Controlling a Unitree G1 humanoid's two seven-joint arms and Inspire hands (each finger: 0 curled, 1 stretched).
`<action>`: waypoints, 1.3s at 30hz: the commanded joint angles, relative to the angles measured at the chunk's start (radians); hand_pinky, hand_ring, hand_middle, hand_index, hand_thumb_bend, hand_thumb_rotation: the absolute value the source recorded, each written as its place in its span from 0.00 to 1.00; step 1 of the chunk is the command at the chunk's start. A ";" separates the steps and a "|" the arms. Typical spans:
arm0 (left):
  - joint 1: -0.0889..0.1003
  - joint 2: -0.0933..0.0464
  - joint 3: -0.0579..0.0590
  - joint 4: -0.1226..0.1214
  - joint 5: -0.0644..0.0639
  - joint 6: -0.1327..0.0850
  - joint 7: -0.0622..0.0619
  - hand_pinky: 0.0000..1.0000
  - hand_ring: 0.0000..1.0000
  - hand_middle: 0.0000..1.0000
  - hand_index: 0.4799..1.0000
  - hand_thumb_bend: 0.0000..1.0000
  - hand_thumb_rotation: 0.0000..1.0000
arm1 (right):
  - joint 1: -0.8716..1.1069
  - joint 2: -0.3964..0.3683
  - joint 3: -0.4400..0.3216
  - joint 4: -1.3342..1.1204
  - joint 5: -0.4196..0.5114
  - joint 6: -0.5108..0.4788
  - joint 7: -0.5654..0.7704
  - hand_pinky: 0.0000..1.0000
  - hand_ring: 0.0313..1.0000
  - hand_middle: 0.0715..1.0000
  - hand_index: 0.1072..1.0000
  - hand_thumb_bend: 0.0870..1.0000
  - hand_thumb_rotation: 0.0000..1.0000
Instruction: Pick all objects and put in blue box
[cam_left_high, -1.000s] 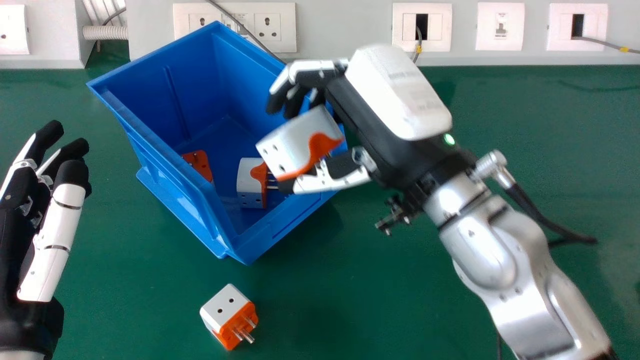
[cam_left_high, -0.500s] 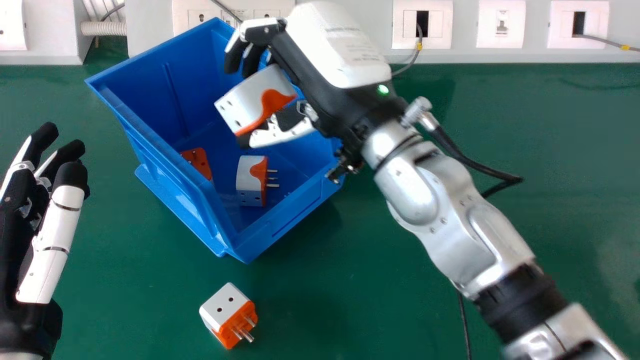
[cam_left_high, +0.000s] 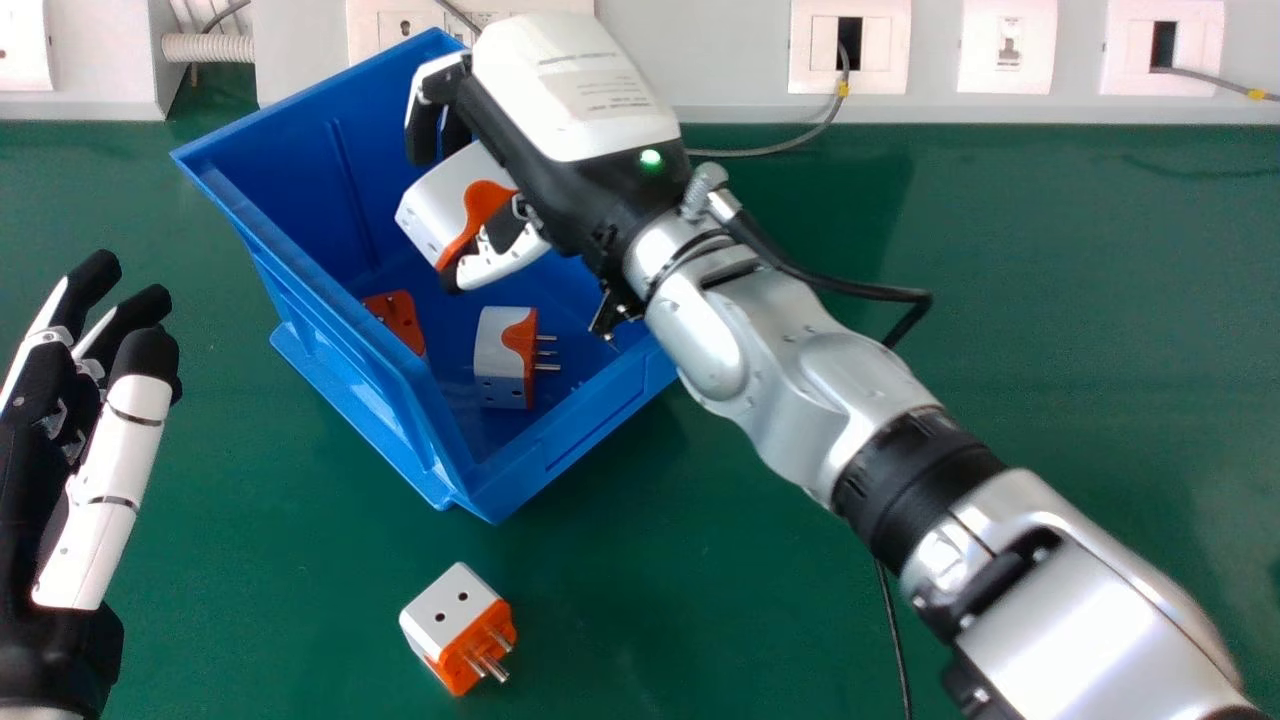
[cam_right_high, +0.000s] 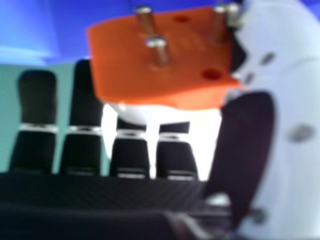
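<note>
Our left hand (cam_left_high: 110, 450) is idle, its fingers loosely extended. In the smooth, rigid blue plastic box (cam_left_high: 580, 425) lies an orange, flat-faced piece (cam_left_high: 398, 318). Over the box, a rounded white-and-orange adapter (cam_left_high: 440, 205) is pinched in our right hand (cam_left_high: 575, 135); we should lower it below the rim, then spread thumb and fingers. A boxy adapter with metal pins (cam_left_high: 455, 625) sits on the green worktop (cam_left_high: 700, 560); a similar pinned adapter (cam_left_high: 500, 355) lies inside the box.
</note>
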 joint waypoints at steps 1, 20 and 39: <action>0.003 0.012 0.013 -0.011 0.006 -0.034 -0.003 0.87 0.91 0.89 0.85 0.57 0.72 | -0.087 0.031 0.025 0.056 -0.014 0.019 -0.016 0.33 0.43 0.50 0.43 0.45 0.00; 0.061 -0.026 -0.002 -0.056 0.020 -0.051 0.020 0.85 0.90 0.88 0.83 0.52 0.71 | -0.104 0.064 0.067 0.178 0.000 0.059 0.012 0.34 0.42 0.48 0.41 0.45 0.00; 0.081 -0.042 -0.004 -0.074 -0.054 -0.049 -0.006 0.86 0.91 0.90 0.87 0.51 0.71 | -0.083 0.057 0.061 0.178 0.029 0.041 -0.007 0.34 0.42 0.45 0.40 0.45 0.00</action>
